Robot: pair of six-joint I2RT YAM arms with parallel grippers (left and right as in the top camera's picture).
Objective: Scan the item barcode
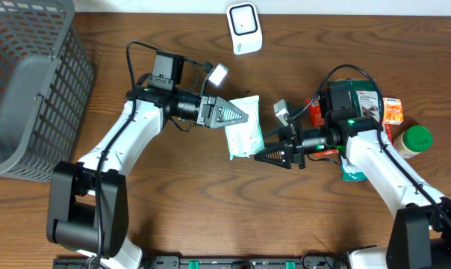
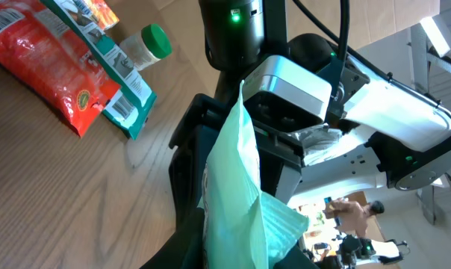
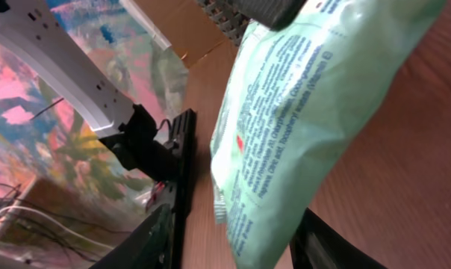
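**Overhead and wrists: one hold sure, one unclear**

Overhead, we find the pale green plastic pouch [image 1: 244,134] over the middle of the brown wooden table [image 1: 173,194]. The left gripper [image 1: 240,113] is at its upper edge and the right gripper [image 1: 261,155] at its lower corner. Left wrist: our left fingers pinch the pouch [image 2: 233,187]. Right wrist: the pouch [image 3: 308,104] hangs between the dark fingers [image 3: 162,239]; we cannot tell whether they press it.

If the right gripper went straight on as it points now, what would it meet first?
The pale green plastic pouch held by the left gripper; it seems to sit between the right gripper's open fingers.
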